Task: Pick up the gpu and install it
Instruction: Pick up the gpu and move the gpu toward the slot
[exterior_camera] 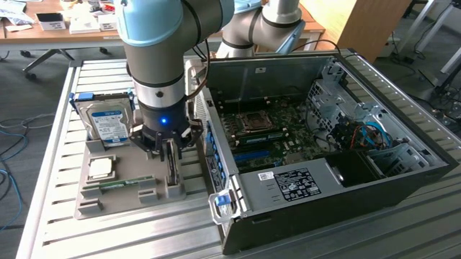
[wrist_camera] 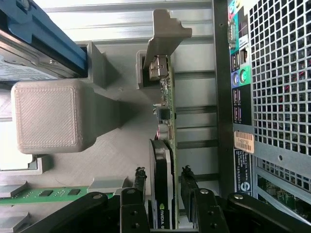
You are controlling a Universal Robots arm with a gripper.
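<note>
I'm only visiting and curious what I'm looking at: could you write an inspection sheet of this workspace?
Surface: slatted metal table with a grey holder tray on it.
Job's things: gpu standing on edge in the tray; open computer case beside it.
Clutter: hard drive, processor, memory stick in the tray.
Grippers: pincer open, straddling the gpu.
Cables: blue cables inside the case; loose cables on the floor.
Surroundings: desks behind.

open claw (wrist_camera: pixel 164 171), wrist downward

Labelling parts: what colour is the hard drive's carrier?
Blue carrier, clearest in the wrist view.
</note>
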